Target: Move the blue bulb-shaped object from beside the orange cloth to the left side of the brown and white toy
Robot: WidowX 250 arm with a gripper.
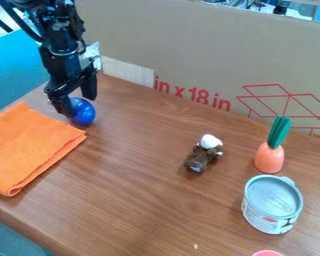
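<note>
My gripper (78,106) is at the upper left of the tabletop (142,175), its two fingers apart over a blue ball (84,114); from this slant I can't be sure whether both touch it. The ball is near the table's far left edge, just beside the back corner of a folded orange cloth (32,150), which reaches to the near left edge. Behind me, cardboard (203,50) walls the back edge. Rightward, a broad stretch of wood separates me from a small brown-and-white figure (200,156). Beyond it stand an orange carrot toy (269,159) and a can (273,202).
</note>
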